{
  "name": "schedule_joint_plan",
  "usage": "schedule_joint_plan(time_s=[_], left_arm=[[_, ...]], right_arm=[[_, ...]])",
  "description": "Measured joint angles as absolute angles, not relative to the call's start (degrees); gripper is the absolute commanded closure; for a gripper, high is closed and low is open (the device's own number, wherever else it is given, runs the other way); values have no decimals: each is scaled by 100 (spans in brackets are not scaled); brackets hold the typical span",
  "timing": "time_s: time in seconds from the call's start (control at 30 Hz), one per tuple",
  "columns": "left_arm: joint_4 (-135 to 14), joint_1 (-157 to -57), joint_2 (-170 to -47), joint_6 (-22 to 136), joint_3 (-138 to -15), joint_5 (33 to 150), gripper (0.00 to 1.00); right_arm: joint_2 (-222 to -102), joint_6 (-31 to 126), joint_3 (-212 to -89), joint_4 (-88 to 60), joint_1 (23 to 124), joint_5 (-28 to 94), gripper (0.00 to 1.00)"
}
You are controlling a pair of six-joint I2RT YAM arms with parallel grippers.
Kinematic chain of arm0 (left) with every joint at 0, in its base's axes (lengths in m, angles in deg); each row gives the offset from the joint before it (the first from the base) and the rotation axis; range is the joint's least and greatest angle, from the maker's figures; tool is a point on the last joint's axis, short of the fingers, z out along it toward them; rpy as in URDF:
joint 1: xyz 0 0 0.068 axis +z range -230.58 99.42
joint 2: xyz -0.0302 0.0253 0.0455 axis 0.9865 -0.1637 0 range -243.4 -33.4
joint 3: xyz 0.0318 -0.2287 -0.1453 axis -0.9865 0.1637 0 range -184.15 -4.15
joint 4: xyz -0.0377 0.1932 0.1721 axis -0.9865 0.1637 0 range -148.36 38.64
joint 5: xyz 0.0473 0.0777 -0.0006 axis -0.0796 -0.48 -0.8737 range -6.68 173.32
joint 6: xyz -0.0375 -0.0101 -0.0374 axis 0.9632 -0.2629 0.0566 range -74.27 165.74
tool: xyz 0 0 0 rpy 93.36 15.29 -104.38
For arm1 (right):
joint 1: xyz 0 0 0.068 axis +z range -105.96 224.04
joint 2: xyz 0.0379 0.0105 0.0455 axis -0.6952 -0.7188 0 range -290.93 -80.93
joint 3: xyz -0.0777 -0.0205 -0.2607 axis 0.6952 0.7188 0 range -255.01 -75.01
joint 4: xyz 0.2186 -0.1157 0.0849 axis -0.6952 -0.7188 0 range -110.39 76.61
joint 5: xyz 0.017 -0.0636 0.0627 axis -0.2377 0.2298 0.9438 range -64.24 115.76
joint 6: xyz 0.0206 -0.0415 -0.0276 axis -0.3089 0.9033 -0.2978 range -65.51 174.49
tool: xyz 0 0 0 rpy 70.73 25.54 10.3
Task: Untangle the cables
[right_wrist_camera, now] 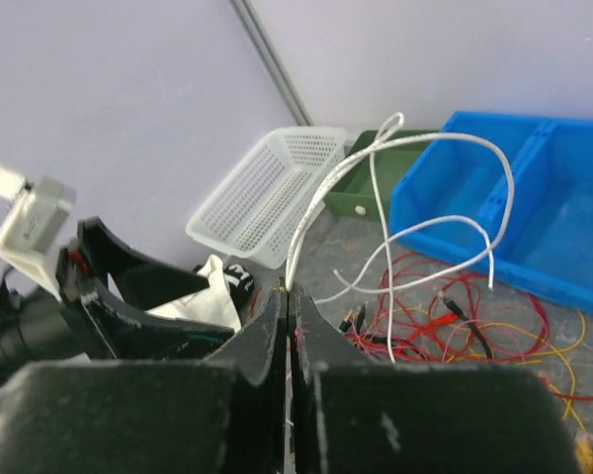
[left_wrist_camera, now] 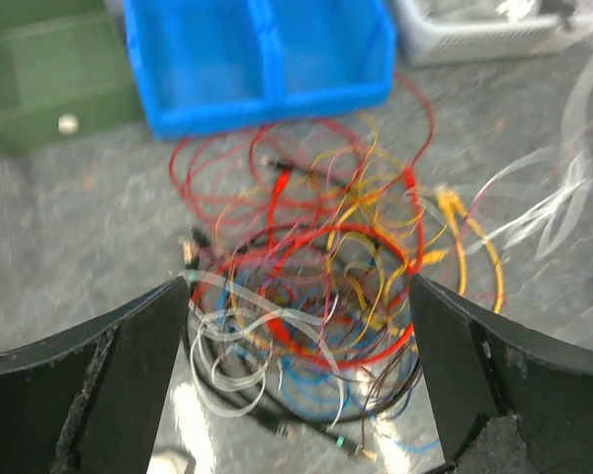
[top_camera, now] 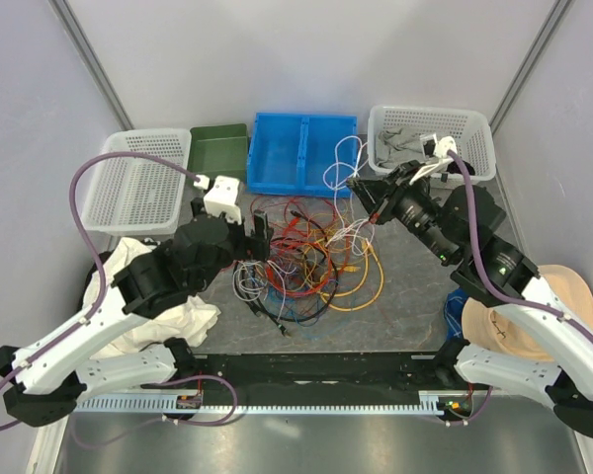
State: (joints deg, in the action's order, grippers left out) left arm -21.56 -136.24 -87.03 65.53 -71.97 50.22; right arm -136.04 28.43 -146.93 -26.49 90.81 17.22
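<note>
A tangle of thin cables (top_camera: 311,259) in red, orange, yellow, white, blue and black lies in the middle of the table; it also shows in the left wrist view (left_wrist_camera: 326,286). My left gripper (top_camera: 260,237) is open and empty, its fingers (left_wrist_camera: 128,375) spread either side of the pile's left part, above it. My right gripper (top_camera: 357,188) is shut on a white cable (right_wrist_camera: 376,188) and holds it lifted at the pile's far right; the cable loops up from the fingertips (right_wrist_camera: 289,293) and hangs back down to the pile.
A blue two-part bin (top_camera: 304,153) and a green tray (top_camera: 219,150) stand behind the pile. White mesh baskets stand at back left (top_camera: 138,181) and back right (top_camera: 435,138). A white cloth (top_camera: 173,316) lies under the left arm. A beige hat (top_camera: 534,316) lies at right.
</note>
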Motion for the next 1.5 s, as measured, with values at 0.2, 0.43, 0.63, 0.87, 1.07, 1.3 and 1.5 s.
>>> schedule_joint_plan(time_s=[0.2,0.43,0.63,0.87,1.07,1.3,1.5], left_arm=[[-3520,-13615,-7525,6612,-5745,5629,7],[-6836,-13619,-7044,6345,-4119,7568,12],[-8600,-13696,-8156,6203,-4113,8692,12],[-9804,-13735,-9162,6111,-4128,9153,12],[-10337,-13761,-9765,6098,-4257,9142,13],[-10685,-13764,-10342,5989,-4602,8834,64],[-10530,-13766,-10462,5681,-4814,8622,98]], right_arm=[[-13738,2753,-15108,-3080,9081,1622,100],[-14096,2399,-15312,-3375,9081,1755,100],[-14138,2150,-15314,-3493,9081,1917,100],[-14138,2019,-15318,-3493,9081,2039,100],[-14138,1997,-15318,-3493,9081,2114,100],[-14135,1977,-15318,-3495,9081,2162,100],[-14065,1973,-15268,-3473,9081,2162,53]])
